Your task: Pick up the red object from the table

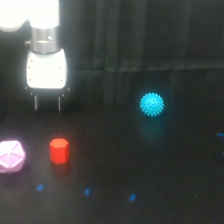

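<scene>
So, starting at the front of the table (165,200): there's a handful of small blue marks (87,191) scattered across the dark surface, nothing that matters for the grab. A bit further back sits the red object (59,150), a little faceted block standing upright, toward the exterior view's left. Just beside it, at the very left edge of the view, is a pale pink polyhedron (10,156); they're near each other but there's a clear dark gap between them. Way off to the exterior view's right and further back is a cyan spiky ball (152,104), well apart from everything.

Behind and above the red block hangs the gripper (47,102). Its two thin fingers point straight down and stand apart with nothing between them, so it's empty. The white wrist body is upright, arm coming in from the top left corner.

My read: this is the approach step, nothing grasped yet. The fingers look to be above the block and a touch to the left of it, and I can't tell the depth offset from one view. Next move probably needs a small shift over the block, then a straight descent so the fingers straddle it, keeping clear of the pink neighbor.
</scene>
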